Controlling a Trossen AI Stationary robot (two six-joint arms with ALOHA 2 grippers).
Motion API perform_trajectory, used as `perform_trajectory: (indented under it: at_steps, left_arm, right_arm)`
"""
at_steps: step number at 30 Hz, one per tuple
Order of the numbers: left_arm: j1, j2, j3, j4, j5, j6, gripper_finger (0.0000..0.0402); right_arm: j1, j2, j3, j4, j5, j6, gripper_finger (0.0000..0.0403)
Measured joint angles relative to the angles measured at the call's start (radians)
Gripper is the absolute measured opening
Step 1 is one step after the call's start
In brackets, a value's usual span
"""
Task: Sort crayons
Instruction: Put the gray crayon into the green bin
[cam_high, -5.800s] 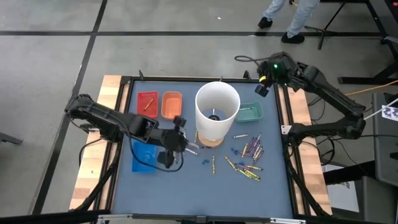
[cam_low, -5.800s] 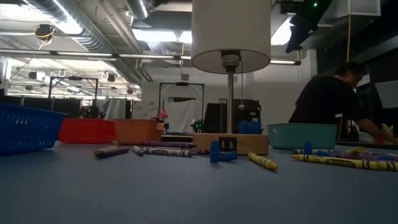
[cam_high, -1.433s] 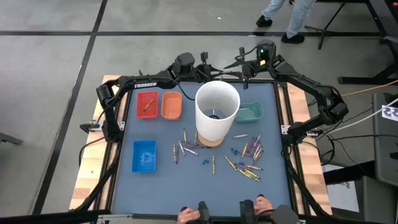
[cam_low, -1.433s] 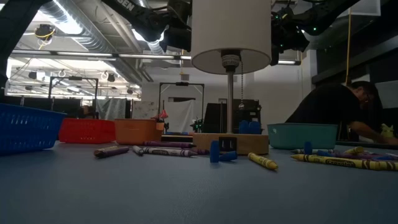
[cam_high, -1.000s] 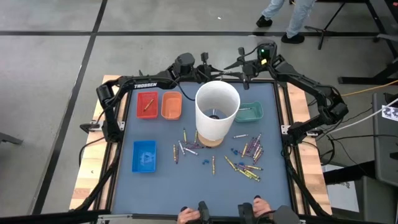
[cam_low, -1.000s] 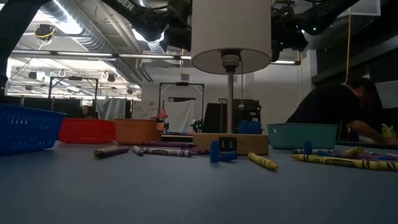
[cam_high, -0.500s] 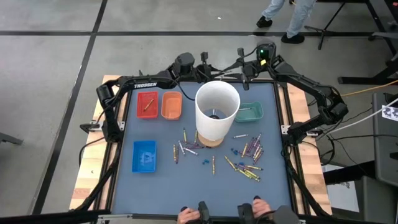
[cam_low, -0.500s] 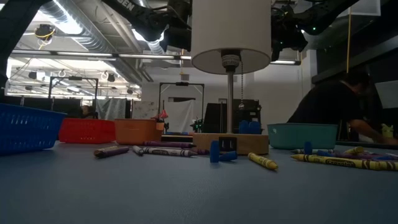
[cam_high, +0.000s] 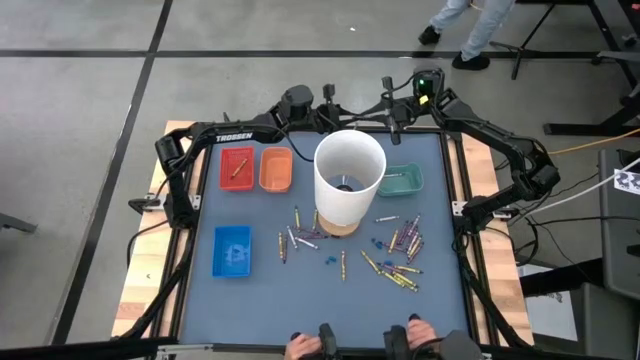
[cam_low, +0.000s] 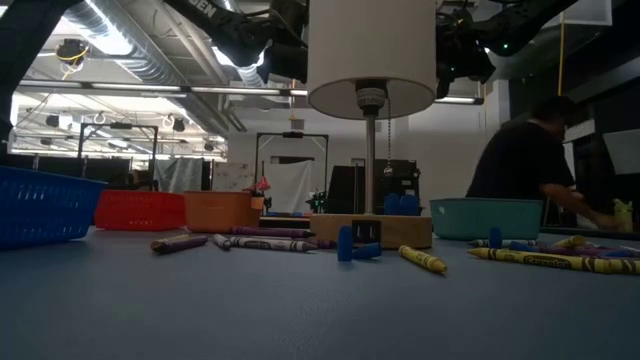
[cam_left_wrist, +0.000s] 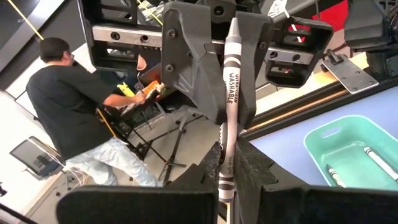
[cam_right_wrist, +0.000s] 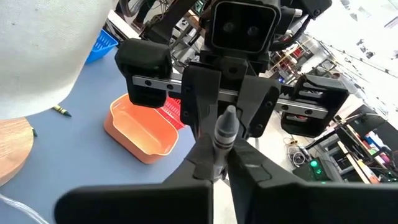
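Left gripper: left gripper (cam_left_wrist: 227, 167) is raised at the top centre of the high view, behind the tall white cylinder (cam_high: 350, 175); its fingers are pressed onto one end of a grey paper-wrapped crayon (cam_left_wrist: 231, 81).
Right gripper: right gripper (cam_right_wrist: 221, 163) faces the left one nose to nose at the same spot; its fingers are clamped on the other end of the same grey crayon.
Held crayon: lifted off the table and spanning the two claws; the wrapper print reads "WASHABLE" in the left wrist view.
Loose crayons: loose yellow, purple and grey crayons (cam_high: 400, 255) are scattered on the dark blue-grey table mat (cam_high: 270, 300), lower right of centre; a smaller group lies lower left of the cylinder's round wooden base (cam_high: 341, 229).
Red plastic tray (cam_high: 224, 162): upper left of the mat, with one crayon inside.
Orange plastic tray (cam_high: 263, 172): just right of the red one.
Teal plastic tray (cam_high: 416, 188): right of the cylinder; the left wrist view shows pale crayons lying in it.
Blue plastic tray (cam_high: 219, 252): left of centre, apart from the others.
Person: a person in a dark top (cam_low: 525, 160) bends over at the right of the low view, beyond the table.
Hands: two hands (cam_high: 305, 347) show at the bottom edge of the high view.
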Motion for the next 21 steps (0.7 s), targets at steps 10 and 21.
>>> perform_trajectory:
  at_steps: [10, 21]
  left_arm:
    - [-0.018, 0.001, 0.0, 0.004, -0.108, -0.004, 0.0046]
    - [-0.053, 0.001, 0.0, -0.005, -0.281, -0.005, 0.0096]
  right_arm:
    - [-0.001, 0.0, 0.0, 0.0, 0.114, 0.003, 0.0021]
    - [-0.001, 0.0, 0.0, -0.043, 0.37, 0.099, 0.003]
